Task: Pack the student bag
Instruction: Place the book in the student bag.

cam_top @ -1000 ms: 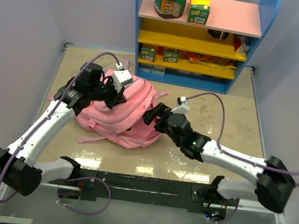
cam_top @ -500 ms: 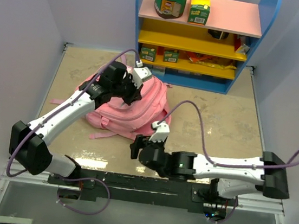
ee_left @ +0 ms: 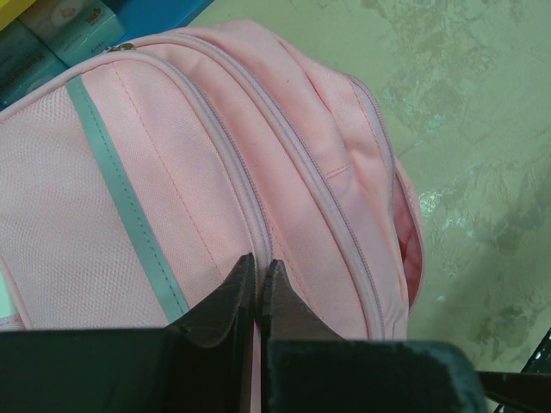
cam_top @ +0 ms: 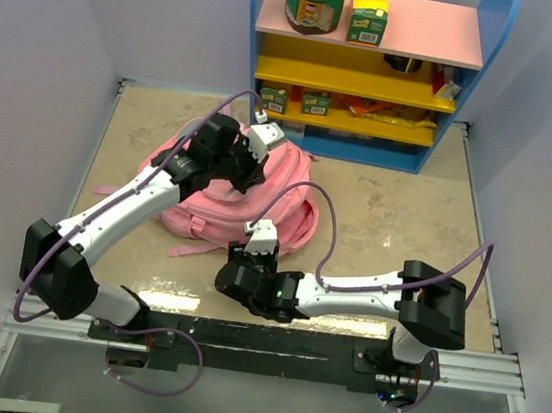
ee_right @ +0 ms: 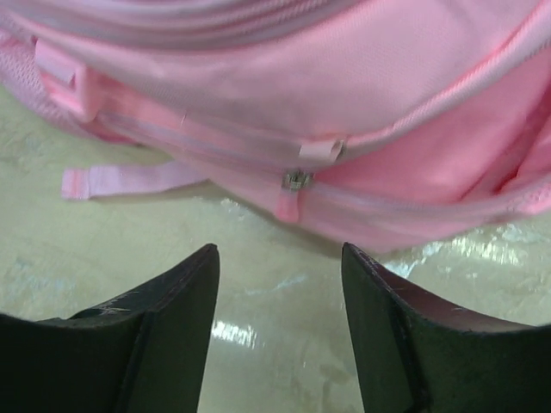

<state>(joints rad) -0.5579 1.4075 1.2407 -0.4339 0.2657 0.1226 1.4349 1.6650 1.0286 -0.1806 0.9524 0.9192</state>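
Observation:
The student bag (cam_top: pixel 282 174), a soft pink backpack, lies flat on the table at centre left. My left gripper (cam_top: pixel 243 176) rests on its top. In the left wrist view it (ee_left: pixel 256 263) is shut, pinching the zip seam of the bag (ee_left: pixel 172 155) beside the pale grey stripe (ee_left: pixel 120 194). The main compartment gapes slightly at the right edge (ee_left: pixel 411 249). My right gripper (cam_top: pixel 246 254) is at the bag's near edge. In the right wrist view it (ee_right: pixel 280 258) is open and empty just above the table, facing a metal zip pull (ee_right: pixel 295 181) on the bag (ee_right: pixel 301 77).
A blue shelf unit (cam_top: pixel 363 152) stands at the back, with a green canister (cam_top: pixel 313 0), a yellow-green box (cam_top: pixel 368 11) and small boxes on it. A loose pink strap (ee_right: pixel 129 179) lies on the table by the right gripper. Walls close both sides.
The left gripper has dragged the bag back and to the right, then held still. The right arm swung from the bag's right side round to its near edge.

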